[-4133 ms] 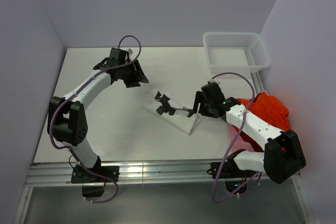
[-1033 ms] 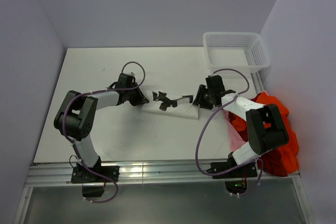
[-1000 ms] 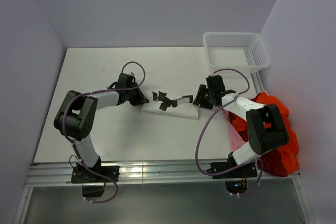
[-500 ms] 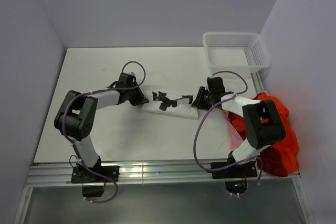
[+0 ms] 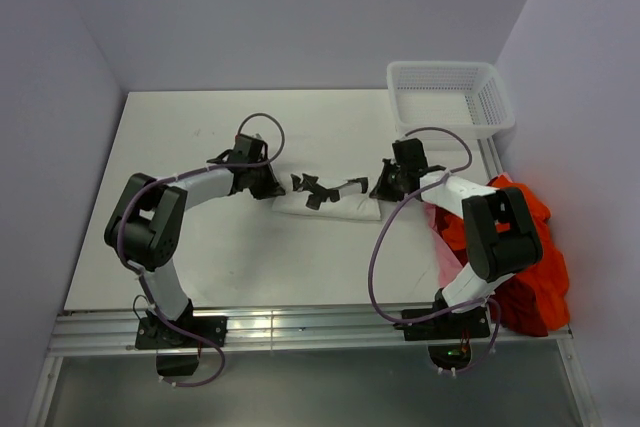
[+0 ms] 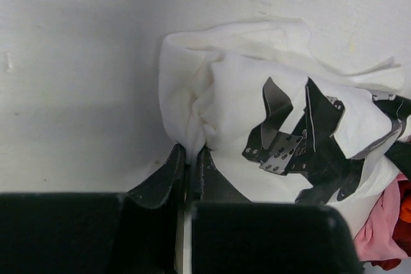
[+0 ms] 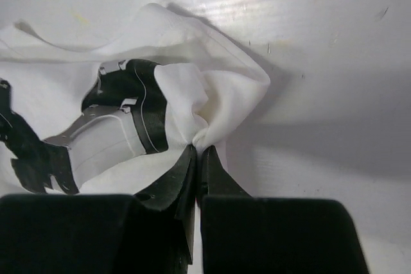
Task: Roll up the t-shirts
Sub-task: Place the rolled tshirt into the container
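Note:
A white t-shirt (image 5: 335,207) with a black chest print lies bunched into a short roll mid-table. My left gripper (image 5: 272,188) is shut on a fold at its left end; in the left wrist view the left gripper (image 6: 191,153) pinches white t-shirt (image 6: 237,97) cloth. My right gripper (image 5: 378,191) is shut on the right end; the right wrist view shows the right gripper (image 7: 199,150) nipping a tuck of the white t-shirt (image 7: 215,88). Orange-red t-shirts (image 5: 520,212) lie heaped at the table's right edge.
A white mesh basket (image 5: 497,107) stands at the back right corner. Pink cloth (image 5: 447,249) lies beside the orange heap, under the right arm. The left wrist view catches the pink cloth (image 6: 384,230) past the shirt's far end. Walls close in on the left, back and right.
My right gripper's jaws have closed on the shirt's right end. Four seconds ago the shirt lay diagonal and the left gripper was away from it; now both grippers hold its ends.

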{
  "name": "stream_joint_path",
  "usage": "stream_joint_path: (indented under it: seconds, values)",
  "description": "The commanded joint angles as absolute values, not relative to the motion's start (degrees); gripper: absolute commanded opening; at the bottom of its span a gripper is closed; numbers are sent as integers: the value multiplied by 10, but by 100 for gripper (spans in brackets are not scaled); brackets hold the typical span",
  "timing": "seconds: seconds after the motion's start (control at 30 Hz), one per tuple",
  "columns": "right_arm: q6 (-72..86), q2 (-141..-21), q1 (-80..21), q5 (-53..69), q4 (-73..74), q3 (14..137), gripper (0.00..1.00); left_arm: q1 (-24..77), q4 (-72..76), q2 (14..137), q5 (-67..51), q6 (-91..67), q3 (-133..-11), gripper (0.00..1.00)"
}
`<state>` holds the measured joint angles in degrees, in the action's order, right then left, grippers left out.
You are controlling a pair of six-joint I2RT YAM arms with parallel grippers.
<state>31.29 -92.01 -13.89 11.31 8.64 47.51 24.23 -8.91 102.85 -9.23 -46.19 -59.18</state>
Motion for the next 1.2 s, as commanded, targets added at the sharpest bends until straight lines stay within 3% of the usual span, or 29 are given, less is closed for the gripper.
stream_joint_path:
  seconds: [0.0,0.23,0.5,0.73,1.03,1.17]
  values:
    - [301,-907,-135,72,119,535,0,260,-129,989,-69,-456,-646,0]
    - [301,-899,-117,28,159,631,0,280,-144,967,-63,-473,-731,0]
    - [289,-947,-71,21,174,781,0,308,-53,993,-72,-471,-831,0]
    - [304,-1042,-9,61,141,908,0,350,39,1101,-98,-405,-968,0]
    - [335,-1210,54,98,175,1073,0,372,10,1278,-117,-362,-1206,0]
    - [333,-1269,55,92,221,1141,0,372,43,1305,-131,-379,-1211,0]
